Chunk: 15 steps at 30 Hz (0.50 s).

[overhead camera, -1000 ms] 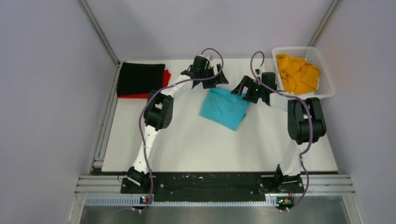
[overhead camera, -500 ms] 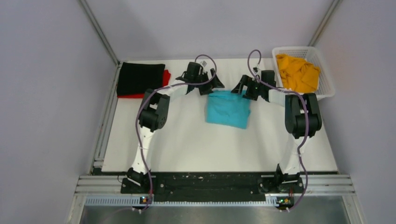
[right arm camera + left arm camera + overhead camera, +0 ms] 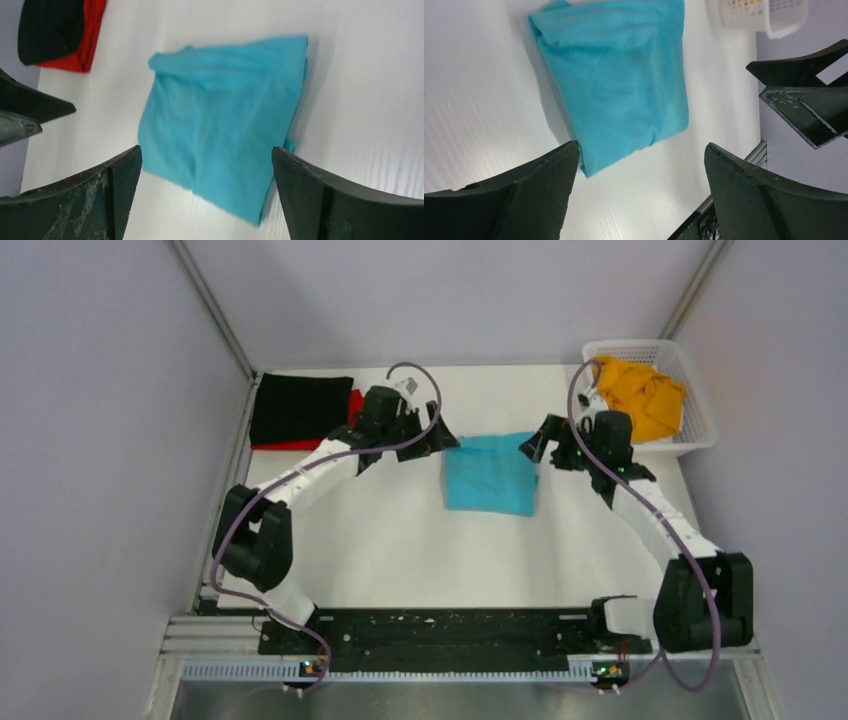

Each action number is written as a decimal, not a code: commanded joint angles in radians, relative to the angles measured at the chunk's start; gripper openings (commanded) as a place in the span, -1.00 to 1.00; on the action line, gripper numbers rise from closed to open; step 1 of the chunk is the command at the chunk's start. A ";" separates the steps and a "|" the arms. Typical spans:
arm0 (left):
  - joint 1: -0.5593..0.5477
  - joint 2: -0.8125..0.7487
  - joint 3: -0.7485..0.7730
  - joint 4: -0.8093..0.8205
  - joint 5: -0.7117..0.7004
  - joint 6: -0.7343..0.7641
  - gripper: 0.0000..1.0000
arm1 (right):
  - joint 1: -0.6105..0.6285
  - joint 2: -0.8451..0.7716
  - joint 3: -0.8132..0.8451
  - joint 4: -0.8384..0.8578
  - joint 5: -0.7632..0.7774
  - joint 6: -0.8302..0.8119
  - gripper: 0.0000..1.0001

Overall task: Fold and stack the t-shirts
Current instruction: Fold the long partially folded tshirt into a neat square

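Observation:
The turquoise t-shirt lies folded flat in the middle of the table; it also shows in the left wrist view and the right wrist view. My left gripper is open and empty just off its left far corner. My right gripper is open and empty just off its right far corner. The black t-shirt lies folded on the red t-shirt at the far left. The orange-yellow t-shirt lies crumpled in the basket.
A white mesh basket stands at the far right corner. Metal rails run along the table's left and near edges. Grey walls close in the table.
Both grippers have let go of the turquoise shirt and drawn apart, left arm leftward, right arm rightward. The shirt now lies flat and squared.

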 commanded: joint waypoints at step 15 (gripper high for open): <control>-0.147 0.116 -0.248 0.140 -0.006 -0.027 0.31 | -0.006 -0.220 -0.490 0.080 -0.040 0.119 0.45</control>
